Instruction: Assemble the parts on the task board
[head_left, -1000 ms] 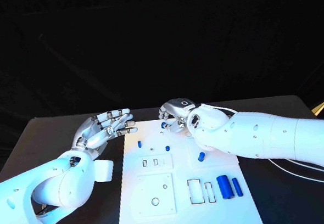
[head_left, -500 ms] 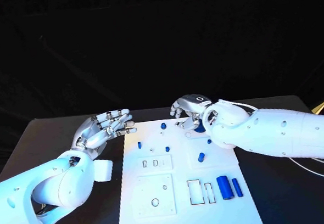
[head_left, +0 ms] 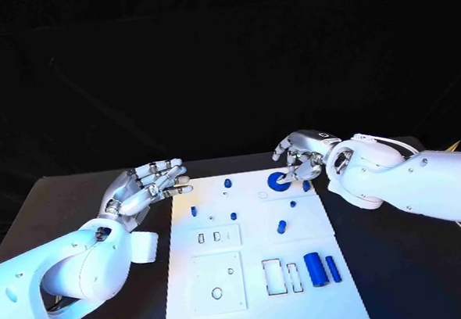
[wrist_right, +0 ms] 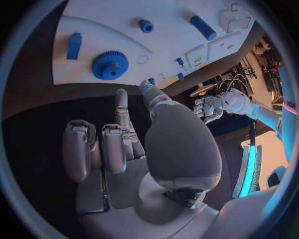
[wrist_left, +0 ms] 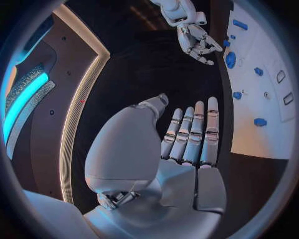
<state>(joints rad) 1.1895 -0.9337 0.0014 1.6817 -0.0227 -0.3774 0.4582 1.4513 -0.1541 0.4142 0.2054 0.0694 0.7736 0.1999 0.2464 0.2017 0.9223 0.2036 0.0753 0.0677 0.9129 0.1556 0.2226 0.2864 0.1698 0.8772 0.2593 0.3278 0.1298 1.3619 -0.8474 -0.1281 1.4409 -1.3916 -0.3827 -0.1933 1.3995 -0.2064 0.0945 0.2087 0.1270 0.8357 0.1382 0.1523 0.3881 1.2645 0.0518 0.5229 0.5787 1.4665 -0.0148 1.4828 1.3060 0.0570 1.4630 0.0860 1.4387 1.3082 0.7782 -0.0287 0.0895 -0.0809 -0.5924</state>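
While both arms reach over the black table (head_left: 65,199), the views read as follows.

Head view, board: the white task board (head_left: 261,313) lies in the middle of the table, with small blue parts scattered on it.
Head view, gear: a blue gear (head_left: 277,182) lies flat at the board's far right corner, and two blue cylinders (head_left: 322,267) lie side by side near the right edge.
Head view, right hand: the right hand (head_left: 304,157) hovers just beside the gear, fingers curled and grasping nothing.
Head view, left hand: the left hand (head_left: 148,184) sits off the board's far left corner, released, fingers apart.
Left wrist view: straight fingers (wrist_left: 193,132) extend beside the board's edge, empty.
Right wrist view: partly curled fingers (wrist_right: 102,147) hang over dark table near the gear (wrist_right: 110,64), not touching it.
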